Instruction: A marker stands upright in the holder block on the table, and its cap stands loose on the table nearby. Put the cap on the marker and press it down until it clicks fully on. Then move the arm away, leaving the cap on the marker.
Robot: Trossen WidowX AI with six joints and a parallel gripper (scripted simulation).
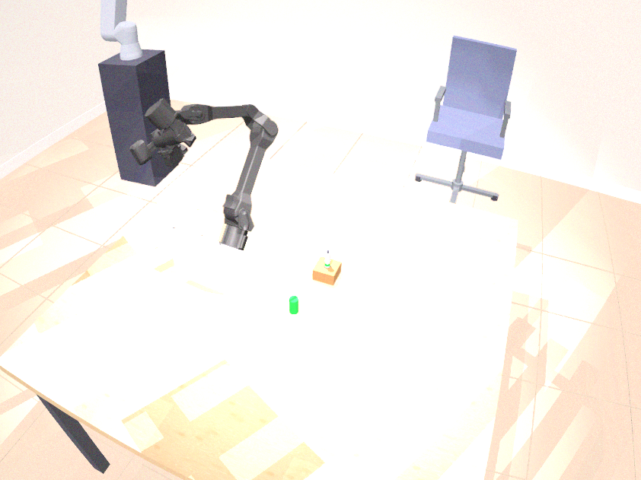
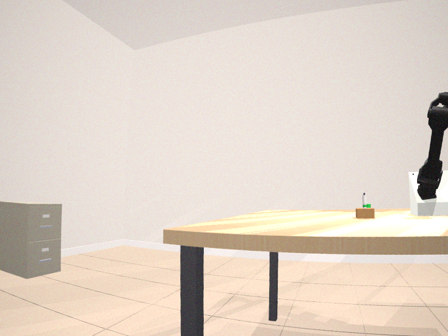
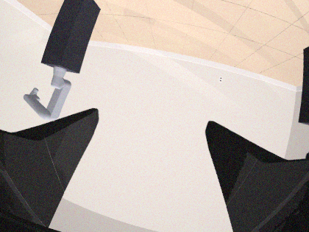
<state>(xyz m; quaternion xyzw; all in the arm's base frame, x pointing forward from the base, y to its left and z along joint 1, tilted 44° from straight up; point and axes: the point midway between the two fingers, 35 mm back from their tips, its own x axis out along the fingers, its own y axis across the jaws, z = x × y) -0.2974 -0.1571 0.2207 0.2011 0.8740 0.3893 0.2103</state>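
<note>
The marker (image 1: 327, 259) (image 2: 364, 199) stands upright in the brown holder block (image 1: 323, 275) (image 2: 364, 213), its dark tip up and bare, with a green band at the block's top. The green cap (image 1: 293, 305) (image 2: 368, 205) stands upright and loose on the table (image 1: 400, 341) (image 2: 239, 227), a short way from the block. The exterior view shows it partly hidden behind the block. My gripper (image 3: 153, 121) is open and empty, its fingers wide apart. It is raised high, well away from the marker and cap, neither of which shows in the wrist view.
A grey robot arm (image 1: 122, 4) (image 3: 59, 99) sits on a dark pedestal (image 1: 136, 116) (image 3: 70, 32) behind my arm. A blue chair (image 1: 467, 127) stands beyond the table. A white box-like object (image 2: 429, 209) is near my arm's base. A filing cabinet (image 2: 44, 235) stands far left in the exterior view.
</note>
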